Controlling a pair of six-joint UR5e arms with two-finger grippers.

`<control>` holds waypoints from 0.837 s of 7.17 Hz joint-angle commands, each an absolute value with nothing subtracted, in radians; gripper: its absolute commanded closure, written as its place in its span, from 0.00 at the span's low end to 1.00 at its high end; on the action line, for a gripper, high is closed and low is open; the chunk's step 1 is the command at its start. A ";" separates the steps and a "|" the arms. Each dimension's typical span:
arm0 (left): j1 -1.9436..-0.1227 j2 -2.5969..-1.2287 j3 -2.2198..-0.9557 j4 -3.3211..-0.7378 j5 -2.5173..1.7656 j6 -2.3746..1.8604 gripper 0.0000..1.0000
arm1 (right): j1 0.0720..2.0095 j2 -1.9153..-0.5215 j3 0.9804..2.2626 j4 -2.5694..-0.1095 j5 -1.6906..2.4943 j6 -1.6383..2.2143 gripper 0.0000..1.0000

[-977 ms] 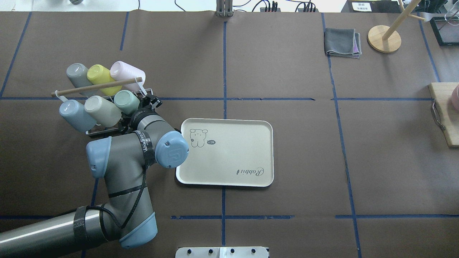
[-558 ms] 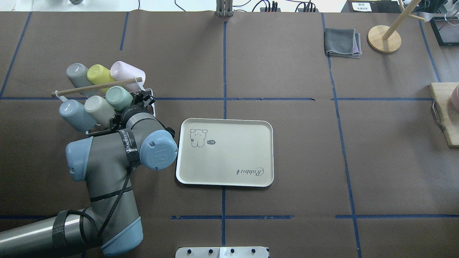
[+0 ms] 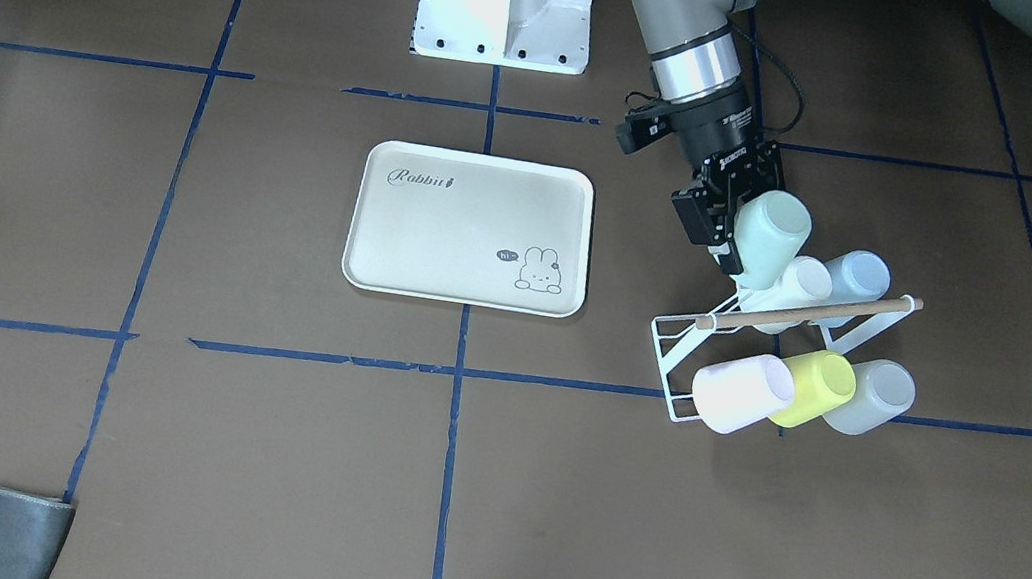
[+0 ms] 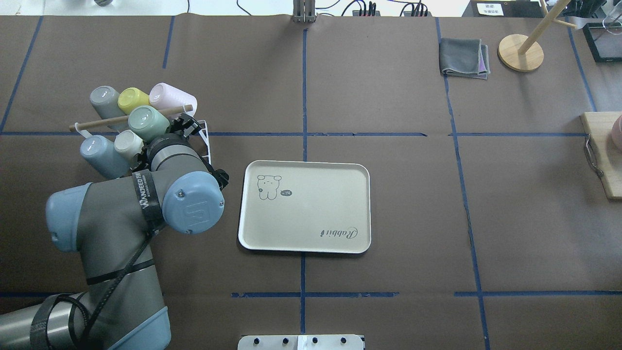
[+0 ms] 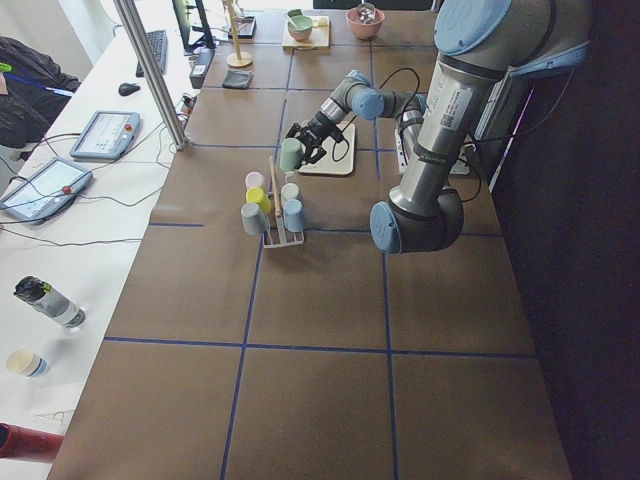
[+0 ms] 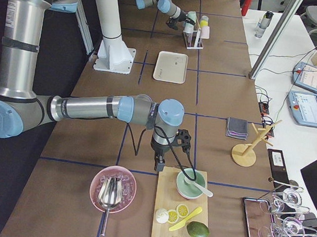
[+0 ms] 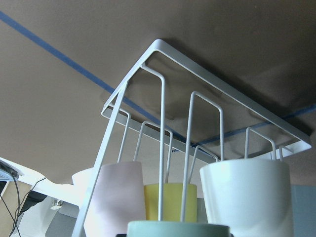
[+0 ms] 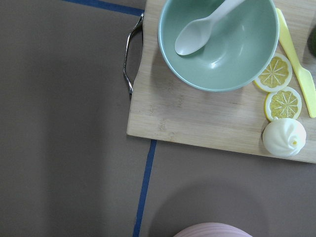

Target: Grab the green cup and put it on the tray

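Note:
My left gripper (image 3: 725, 226) is shut on the pale mint green cup (image 3: 768, 232) and holds it tilted above the near row of the white wire rack (image 3: 669, 351). The overhead view shows the green cup (image 4: 146, 121) over the rack's wooden bar, just ahead of the left gripper (image 4: 167, 132). The cup's rim (image 7: 177, 230) shows at the bottom of the left wrist view. The cream tray (image 4: 311, 214) lies flat to the right of the rack and holds nothing. My right gripper (image 6: 157, 163) hangs over the far wooden board; it is open.
The rack holds pink (image 3: 739, 392), yellow-green (image 3: 816, 384), grey (image 3: 873, 395), cream (image 3: 805, 280) and pale blue (image 3: 859, 275) cups. A grey cloth (image 4: 464, 58) and wooden stand (image 4: 520, 52) sit far right. A board (image 8: 197, 118) carries a green bowl (image 8: 217, 44).
My left arm has drawn back to the left and lifted the green cup off its rack peg; the cup now sits higher, over the wooden bar.

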State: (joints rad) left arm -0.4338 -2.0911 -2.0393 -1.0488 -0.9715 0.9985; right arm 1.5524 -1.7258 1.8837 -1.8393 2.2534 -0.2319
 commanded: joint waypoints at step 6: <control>-0.522 -2.091 -2.213 -1.277 -1.319 0.235 0.37 | 1.552 -1.718 1.882 -1.839 2.253 -0.232 0.00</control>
